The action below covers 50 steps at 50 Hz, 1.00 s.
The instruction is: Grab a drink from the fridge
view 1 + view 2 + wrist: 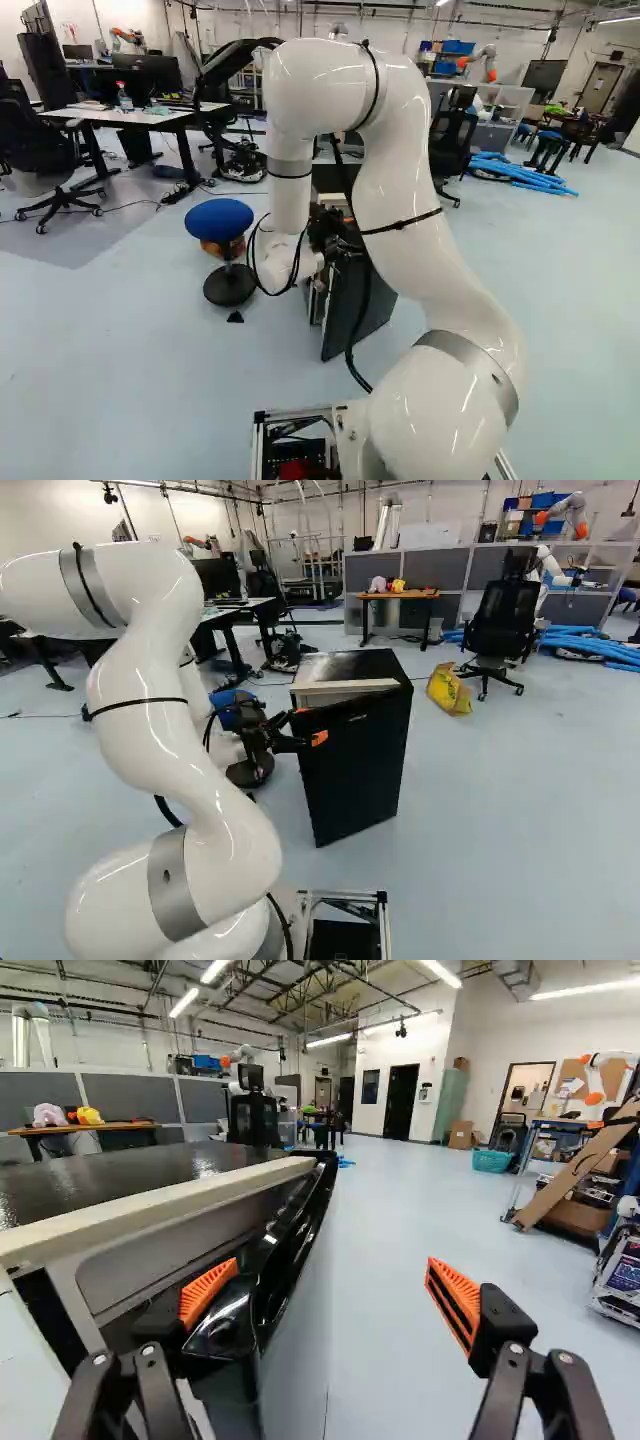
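Gripper: stands wide open, with one orange pad in the door gap, other outside.
Fridge door: is ajar, has free edge between the fingers.
Black fridge: stands on the floor.

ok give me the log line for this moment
fridge door ajar | gripper open, one finger in the door gap, other outside | drink not seen

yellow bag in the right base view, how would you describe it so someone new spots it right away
Start from the tall black fridge ahead of the arm. Past its right side in the right base view, the crumpled yellow bag sits on the floor, just left of a black office chair. Its bright yellow sets it apart from both dark neighbours.
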### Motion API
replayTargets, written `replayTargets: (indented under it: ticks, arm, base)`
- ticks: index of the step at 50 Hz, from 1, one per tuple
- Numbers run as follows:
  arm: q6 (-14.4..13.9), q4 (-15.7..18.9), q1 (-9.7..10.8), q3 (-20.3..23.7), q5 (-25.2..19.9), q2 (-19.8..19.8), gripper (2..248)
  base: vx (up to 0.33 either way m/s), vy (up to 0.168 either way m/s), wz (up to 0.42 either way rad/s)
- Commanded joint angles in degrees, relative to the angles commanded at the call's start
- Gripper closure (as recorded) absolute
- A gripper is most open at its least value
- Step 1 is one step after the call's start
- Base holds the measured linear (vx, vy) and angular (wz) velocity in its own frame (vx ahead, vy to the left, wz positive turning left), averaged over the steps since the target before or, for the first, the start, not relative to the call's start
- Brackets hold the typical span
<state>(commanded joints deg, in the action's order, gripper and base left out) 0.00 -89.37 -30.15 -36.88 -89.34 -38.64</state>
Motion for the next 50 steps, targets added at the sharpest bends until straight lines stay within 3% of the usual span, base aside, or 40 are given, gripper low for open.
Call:
replayTargets:
  ticks: [36, 50]
  arm:
    - [0.00, -7.59, -3.09, 7.36, -0.37, 1.95, 3]
    - [0.00, -10.79, -2.83, 8.99, -0.37, 2.16, 3]
  base:
    - [0.000, 0.000, 0.000]
    - [0.000, 0.000, 0.000]
